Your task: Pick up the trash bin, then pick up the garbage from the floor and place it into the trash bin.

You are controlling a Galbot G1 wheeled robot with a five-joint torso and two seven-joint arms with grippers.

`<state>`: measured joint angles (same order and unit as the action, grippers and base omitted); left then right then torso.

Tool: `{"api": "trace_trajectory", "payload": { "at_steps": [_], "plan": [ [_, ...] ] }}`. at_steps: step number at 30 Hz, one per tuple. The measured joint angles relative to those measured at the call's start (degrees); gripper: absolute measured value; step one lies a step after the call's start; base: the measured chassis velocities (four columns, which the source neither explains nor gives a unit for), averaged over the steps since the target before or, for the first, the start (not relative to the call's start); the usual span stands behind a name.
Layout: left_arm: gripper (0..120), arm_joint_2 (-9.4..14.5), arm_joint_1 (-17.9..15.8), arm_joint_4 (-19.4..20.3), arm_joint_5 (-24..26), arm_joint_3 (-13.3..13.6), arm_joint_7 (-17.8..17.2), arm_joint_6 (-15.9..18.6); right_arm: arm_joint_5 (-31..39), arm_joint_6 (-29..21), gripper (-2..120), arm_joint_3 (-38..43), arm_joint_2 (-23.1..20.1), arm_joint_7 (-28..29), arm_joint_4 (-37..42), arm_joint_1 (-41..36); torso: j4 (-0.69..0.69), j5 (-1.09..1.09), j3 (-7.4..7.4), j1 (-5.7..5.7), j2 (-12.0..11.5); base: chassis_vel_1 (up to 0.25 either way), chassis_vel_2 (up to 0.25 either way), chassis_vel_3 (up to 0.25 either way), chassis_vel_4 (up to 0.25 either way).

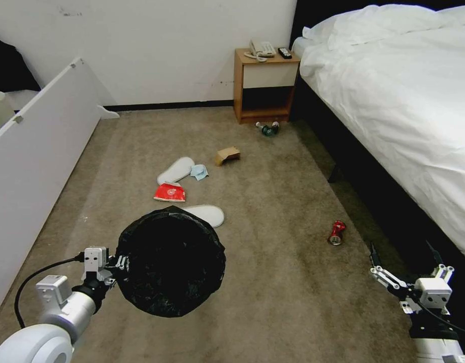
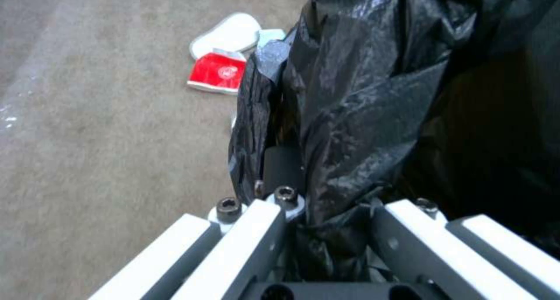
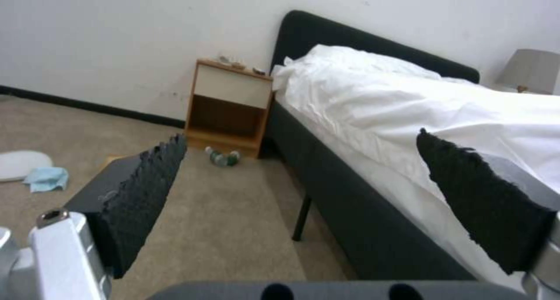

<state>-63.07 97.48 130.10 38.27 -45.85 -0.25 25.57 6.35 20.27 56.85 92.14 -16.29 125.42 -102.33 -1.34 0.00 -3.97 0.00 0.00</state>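
My left gripper [image 1: 119,263] is shut on the rim of the trash bin [image 1: 171,262], a round bin lined with a crinkly black bag [image 2: 362,94], held above the carpet. Garbage lies beyond it: a red packet [image 1: 170,192], two white slippers [image 1: 176,170] [image 1: 207,214], a light-blue cloth [image 1: 199,172], a brown cardboard piece [image 1: 227,155], bottles [image 1: 268,129] and a small red container [image 1: 336,232]. My right gripper [image 1: 403,256] hangs open and holds nothing, low beside the bed; its black pads [image 3: 146,190] stand wide apart.
A bed [image 1: 403,101] with white bedding and a dark frame runs along the right. A wooden nightstand [image 1: 265,85] with a phone and a remote stands against the far wall. A white panel [image 1: 41,151] lines the left side.
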Motion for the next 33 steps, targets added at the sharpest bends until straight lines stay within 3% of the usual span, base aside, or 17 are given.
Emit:
{"api": "trace_trajectory", "payload": {
  "at_steps": [26,33],
  "plan": [
    [0,-0.2,0.4,0.3,0.3,-0.3,0.0,-0.3,1.0,1.9,100,-0.7,0.0,-0.3,-0.7,0.3,0.00,0.00,-0.02,0.01,0.0,-0.231,0.227,0.231,-0.224],
    [0,-0.5,0.5,0.3,0.1,-0.4,0.0,-0.3,1.2,2.1,100,-0.3,0.0,-0.4,-2.3,0.5,0.01,-0.01,0.00,0.00,0.0,-0.068,0.066,0.055,-0.056]
  ]
}}
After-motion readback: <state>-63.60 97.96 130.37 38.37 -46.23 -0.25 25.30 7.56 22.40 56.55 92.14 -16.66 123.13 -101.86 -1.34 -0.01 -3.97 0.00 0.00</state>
